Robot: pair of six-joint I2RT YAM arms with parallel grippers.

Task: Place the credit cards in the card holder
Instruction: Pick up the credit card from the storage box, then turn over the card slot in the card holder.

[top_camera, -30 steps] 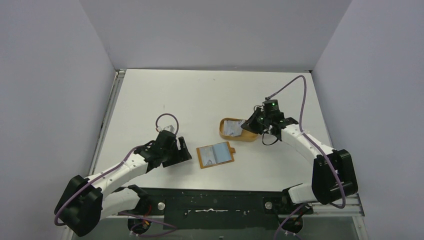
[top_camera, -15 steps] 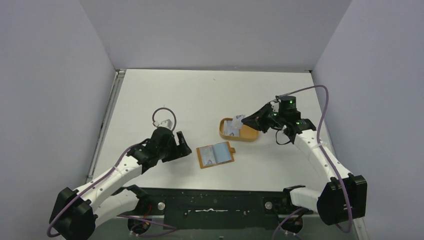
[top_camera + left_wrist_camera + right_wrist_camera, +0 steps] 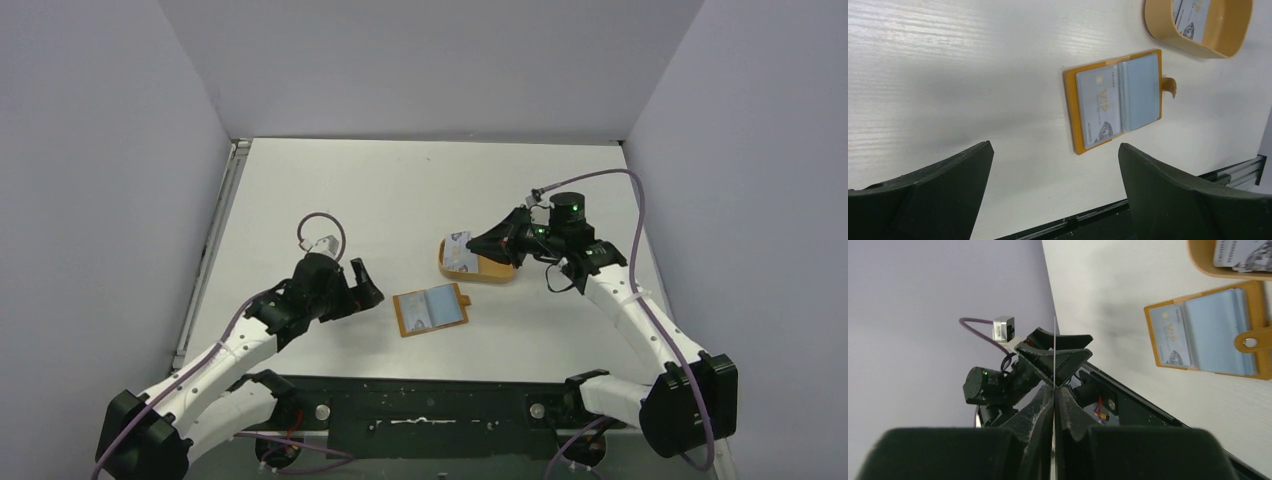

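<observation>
- White table enclosed by plain lilac-grey walls; both arms are mounted at its near edge.
- Card holder: lies open and flat near the table's front centre, between the two arms. A silvery VIP card already sits in its left pocket. The right pocket shows pale blue; whether that is a card or a sleeve cannot be told.
- Held card: seen edge-on, pinched between the pressed-together fingers of the right gripper, above the orange oval tray and apart from the holder.
- Remaining cards: at least one more lies in the tray, near the holder's far right corner.
- Left gripper: jaws spread wide and empty, hovering near the holder's left edge.
- Progress, as judged: one card stowed, one in the claw, the rest still in the tray. Nothing lies between tray and holder.
</observation>
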